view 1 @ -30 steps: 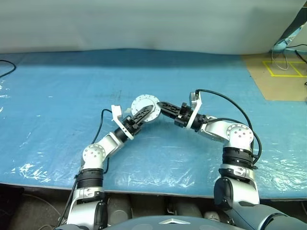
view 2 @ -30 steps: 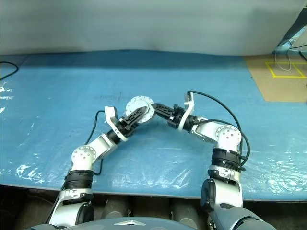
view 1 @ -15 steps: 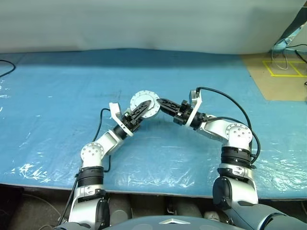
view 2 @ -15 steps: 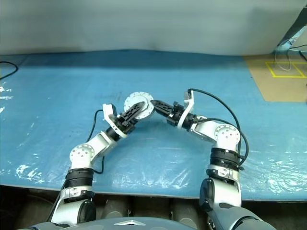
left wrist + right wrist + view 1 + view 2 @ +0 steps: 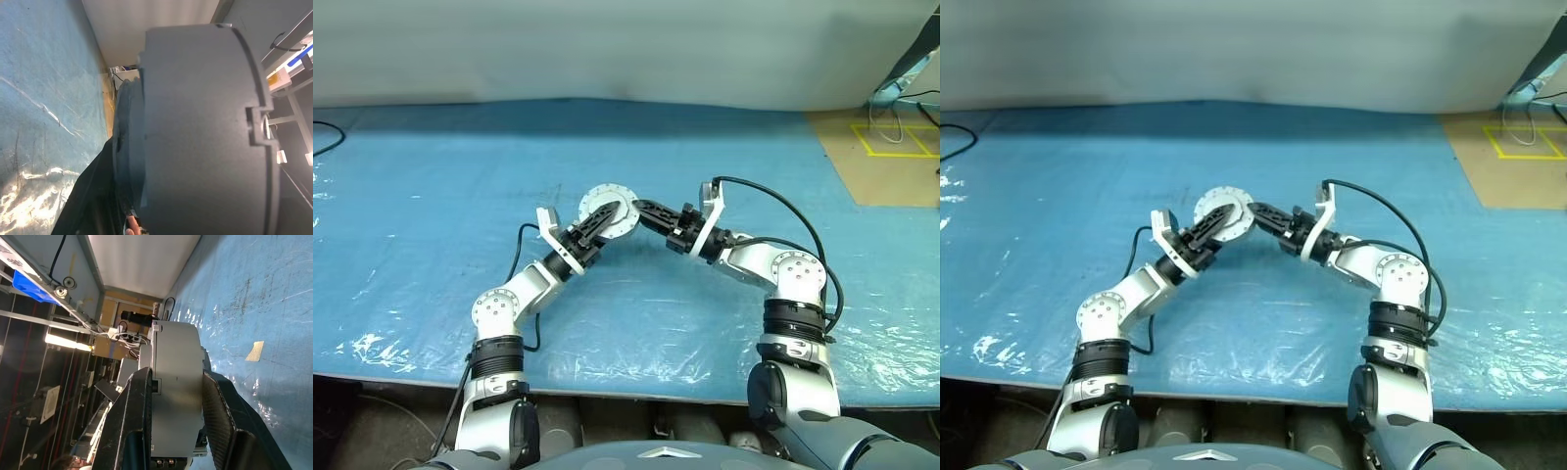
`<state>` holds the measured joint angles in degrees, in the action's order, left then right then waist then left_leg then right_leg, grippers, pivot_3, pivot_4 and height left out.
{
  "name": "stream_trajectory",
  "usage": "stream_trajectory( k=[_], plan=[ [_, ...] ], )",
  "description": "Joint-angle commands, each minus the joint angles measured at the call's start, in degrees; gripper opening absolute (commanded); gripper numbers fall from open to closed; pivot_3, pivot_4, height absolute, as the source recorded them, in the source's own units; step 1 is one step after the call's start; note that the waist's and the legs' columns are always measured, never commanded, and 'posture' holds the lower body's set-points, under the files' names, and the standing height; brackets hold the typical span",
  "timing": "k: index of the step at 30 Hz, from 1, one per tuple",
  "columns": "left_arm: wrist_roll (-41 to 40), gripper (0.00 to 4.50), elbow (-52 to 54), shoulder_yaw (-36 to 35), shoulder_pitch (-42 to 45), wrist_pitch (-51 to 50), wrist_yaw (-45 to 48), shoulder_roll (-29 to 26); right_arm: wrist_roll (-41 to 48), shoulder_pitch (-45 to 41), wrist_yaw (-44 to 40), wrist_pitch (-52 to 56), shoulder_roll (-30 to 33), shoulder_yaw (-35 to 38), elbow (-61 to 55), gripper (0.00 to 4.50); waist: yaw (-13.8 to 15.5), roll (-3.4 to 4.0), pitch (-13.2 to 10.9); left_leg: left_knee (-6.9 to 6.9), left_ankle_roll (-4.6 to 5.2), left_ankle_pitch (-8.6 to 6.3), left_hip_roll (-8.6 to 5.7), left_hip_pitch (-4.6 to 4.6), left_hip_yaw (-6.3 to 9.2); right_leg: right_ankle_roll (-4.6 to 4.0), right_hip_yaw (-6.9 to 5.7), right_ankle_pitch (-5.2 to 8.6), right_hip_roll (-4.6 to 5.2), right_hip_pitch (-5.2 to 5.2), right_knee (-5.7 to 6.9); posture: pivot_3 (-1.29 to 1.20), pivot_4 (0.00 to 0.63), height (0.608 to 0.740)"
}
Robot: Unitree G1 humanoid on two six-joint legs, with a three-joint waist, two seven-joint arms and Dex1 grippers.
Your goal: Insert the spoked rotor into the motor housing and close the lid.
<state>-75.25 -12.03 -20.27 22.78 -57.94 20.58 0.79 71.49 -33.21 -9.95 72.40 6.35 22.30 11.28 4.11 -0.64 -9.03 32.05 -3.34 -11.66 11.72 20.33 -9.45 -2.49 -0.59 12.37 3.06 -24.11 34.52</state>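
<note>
The motor housing (image 5: 607,196), a short round silver-grey cylinder, hangs in the air above the blue table between both grippers. The flat grey face with a ring of small holes that points up at me looks like the lid. My left gripper (image 5: 609,211) reaches in from the lower left, one black finger lying across that face, shut on the housing (image 5: 205,127). From the right, my right gripper (image 5: 640,208) is shut on the housing (image 5: 176,382), with a finger (image 5: 132,431) on each flat side. The spoked rotor is hidden.
The blue plastic-covered table (image 5: 431,196) spreads wide on all sides under the arms. A brown floor patch with yellow tape marks (image 5: 886,147) lies at the far right. A pale wall runs along the back edge.
My left wrist has rolled a little on the housing and its forearm has swung slightly. The right gripper and the housing have shifted slightly.
</note>
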Motion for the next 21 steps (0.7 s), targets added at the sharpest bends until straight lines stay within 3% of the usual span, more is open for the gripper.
stream_trajectory(
  k=[1,3,9,16,21],
  plan=[
    [-0.3,2.48,1.7,0.1,2.0,0.6,-0.3,-0.1,-1.4,-0.1,-1.0,-2.0,0.8,-1.5,-3.9,1.11,0.0,0.0,0.0,0.0,0.0,0.0,0.0,0.0,0.0,0.0,0.0,0.0,0.0,0.0,0.0,0.0,0.15,0.74],
    [0.5,2.48,1.6,0.3,2.2,1.4,-0.6,-0.1,-3.3,0.3,-2.3,-3.9,1.1,-2.6,-4.9,1.11,0.0,-0.01,0.0,0.0,0.0,0.0,0.0,0.02,0.01,0.01,0.0,0.0,0.0,-0.01,-0.02,0.0,0.15,0.74],
    [2.9,2.48,1.0,0.4,3.0,4.0,-0.3,-0.5,-2.1,0.2,-2.1,-3.5,0.5,-1.7,-2.9,3.07,0.0,-0.03,0.0,0.0,0.0,0.0,-0.02,0.05,0.05,0.03,-0.03,0.01,0.0,-0.01,-0.04,0.0,0.15,0.74],
    [6.1,2.48,0.3,-0.4,4.6,7.8,0.8,-1.6,-2.5,0.3,-1.2,-3.8,0.2,-1.4,-2.9,3.07,0.0,-0.03,0.0,0.01,0.0,0.0,-0.03,0.24,0.22,0.04,-0.12,0.01,0.0,-0.07,-0.06,0.0,0.15,0.74],
    [15.0,2.48,-5.0,-4.2,7.8,22.0,-0.6,-4.4,-9.2,1.1,-2.7,-7.8,2.5,-4.8,-4.5,3.07,0.0,-0.03,0.0,0.09,0.0,0.0,-0.03,0.35,0.46,0.04,-0.29,0.01,0.0,-0.07,-0.06,0.0,0.15,0.74]
  ],
)
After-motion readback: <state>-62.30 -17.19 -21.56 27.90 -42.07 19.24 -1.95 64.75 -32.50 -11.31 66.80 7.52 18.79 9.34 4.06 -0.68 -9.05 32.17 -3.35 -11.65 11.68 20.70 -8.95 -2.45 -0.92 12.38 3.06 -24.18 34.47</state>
